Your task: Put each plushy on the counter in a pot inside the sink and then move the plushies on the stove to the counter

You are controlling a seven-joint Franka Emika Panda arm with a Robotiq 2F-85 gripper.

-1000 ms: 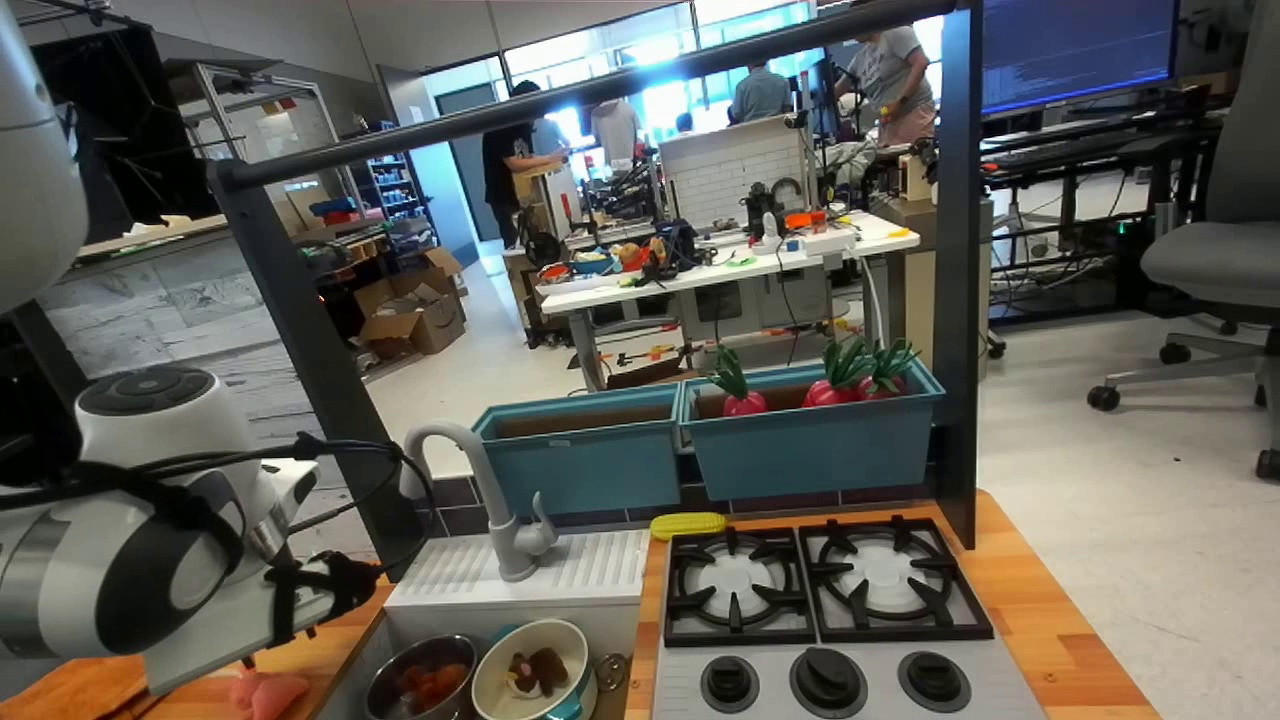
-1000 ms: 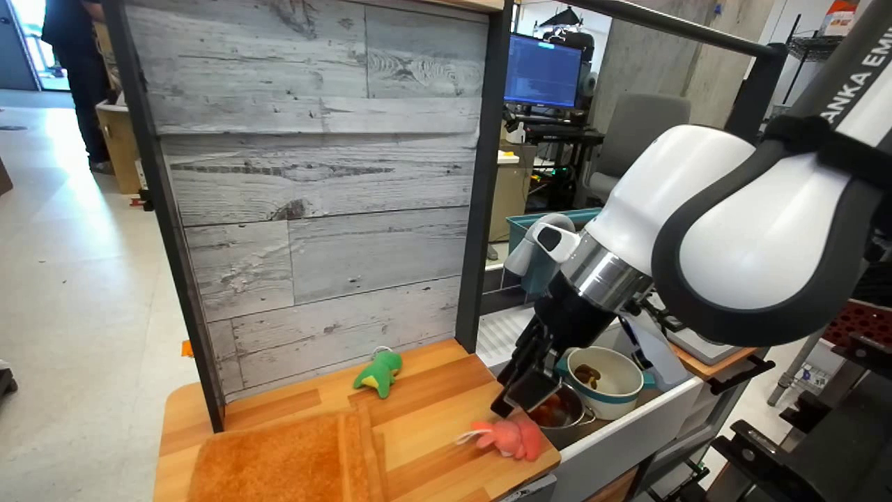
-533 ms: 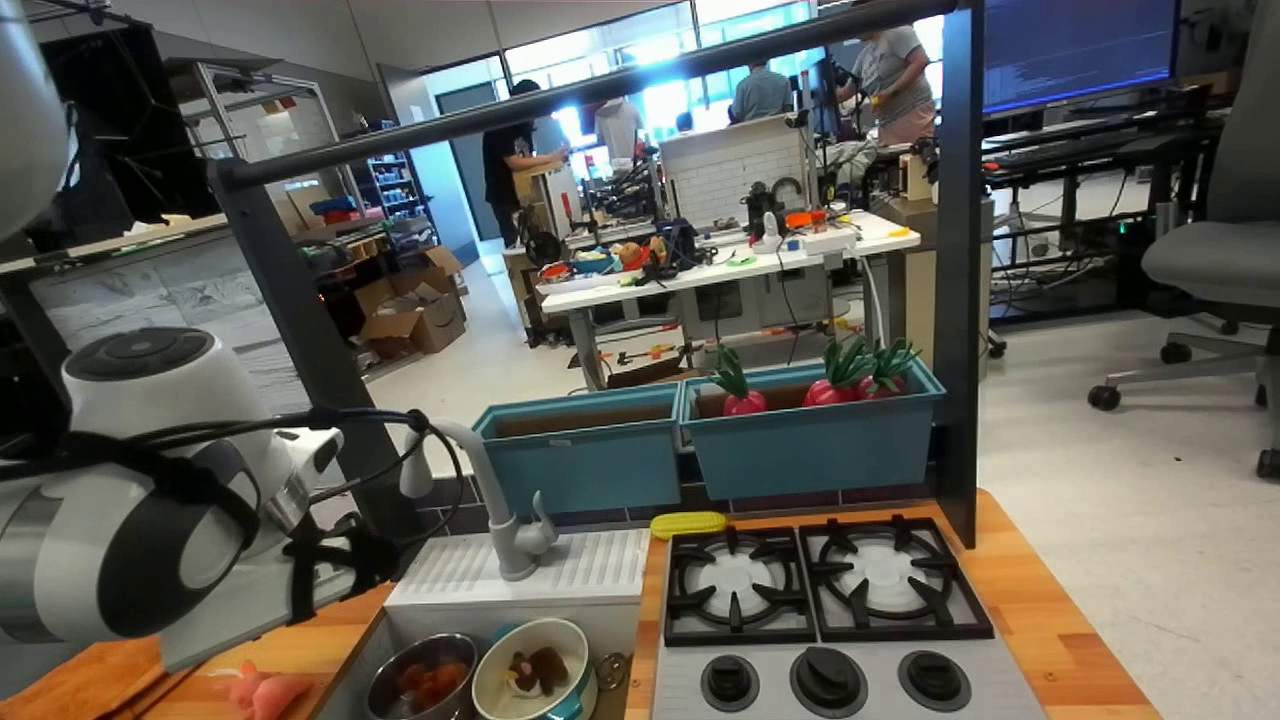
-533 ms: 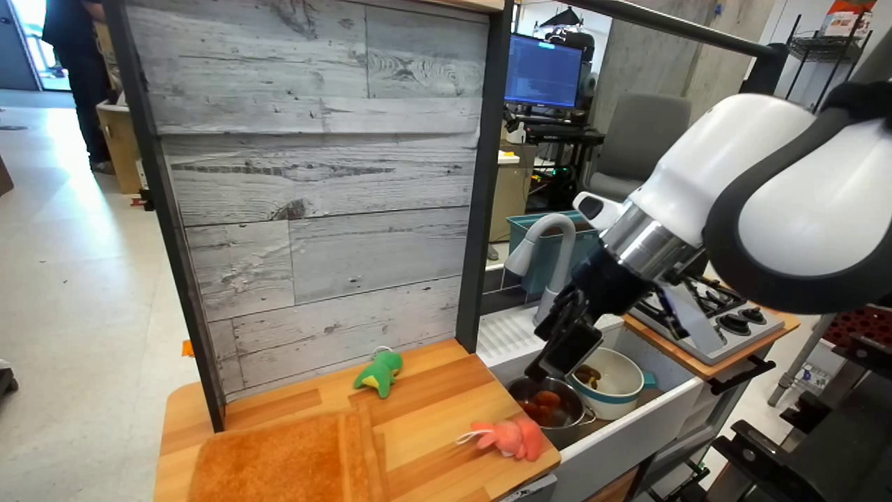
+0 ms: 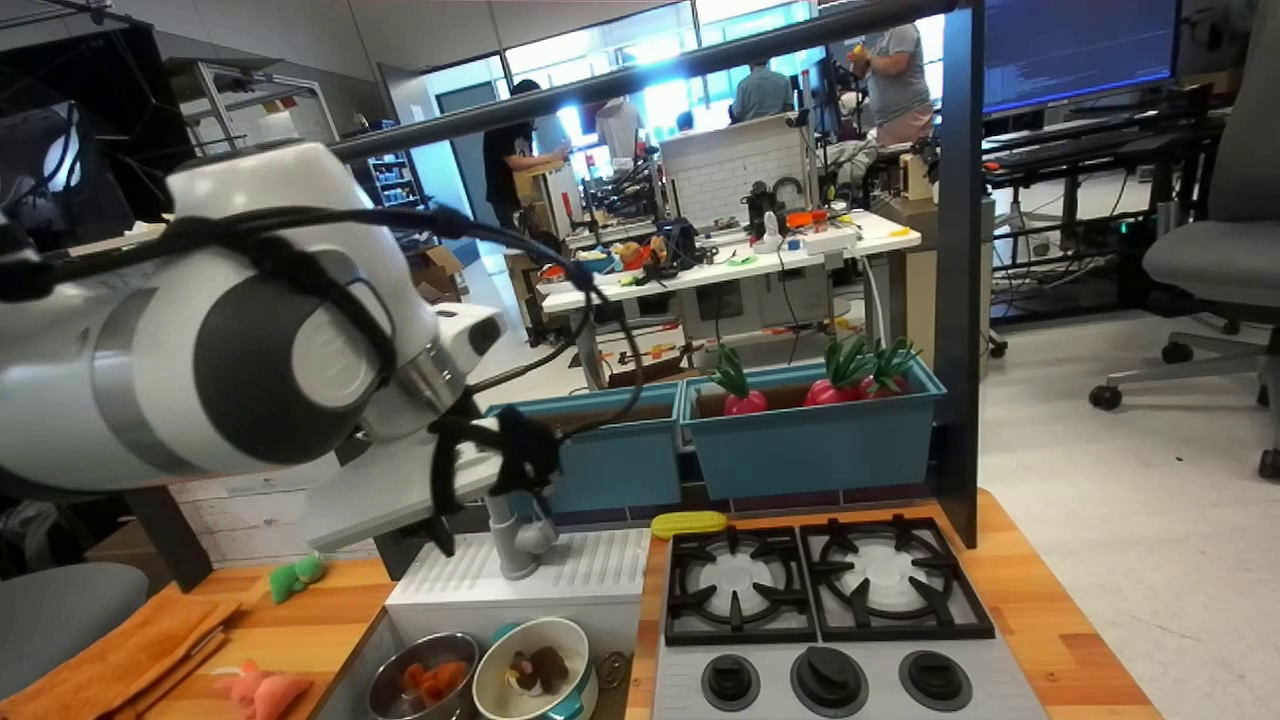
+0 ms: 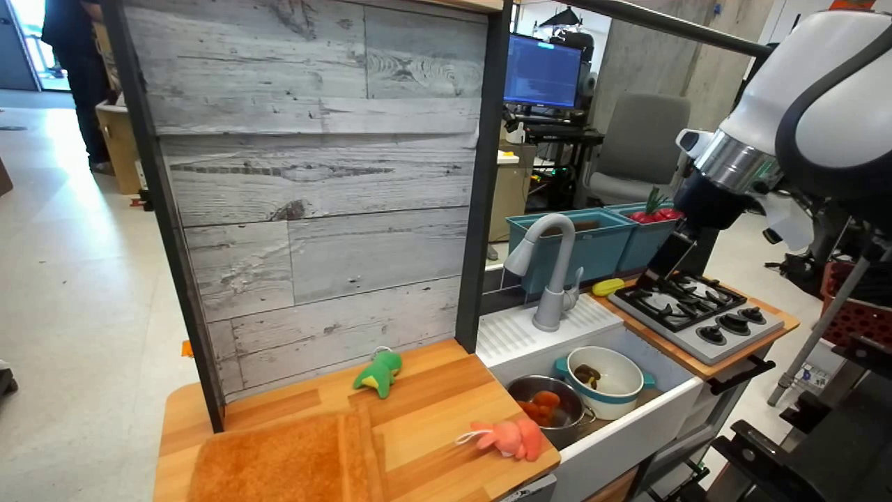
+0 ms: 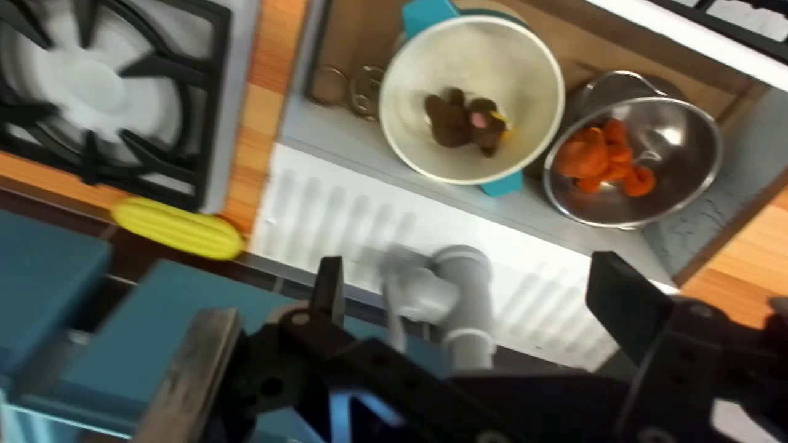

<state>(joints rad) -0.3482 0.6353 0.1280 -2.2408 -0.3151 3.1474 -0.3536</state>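
Nothing is being gripped by the spread black gripper (image 7: 468, 263); plushy-potting is seemingly being pursued, a reach being needed toward the soft coral-pink plushy (image 5: 265, 692), lower left in an exterior view.

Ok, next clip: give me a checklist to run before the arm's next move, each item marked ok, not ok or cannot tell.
1. Open gripper: ok, jaws apart, nothing gripped.
2. In the sink, both metal pot and cream pot: ok, side by side.
3. Inside them, orange plushy in the metal pot and brown plushy in the cream pot: ok.
4. Nothing left to pot on the counter: not ok, pink plushy and green plushy lie there.
5. Gap between gripper and tap: ok, apart in an exterior view.
6. Whether yellow corn is soft: cannot tell; it lies beside the stove.
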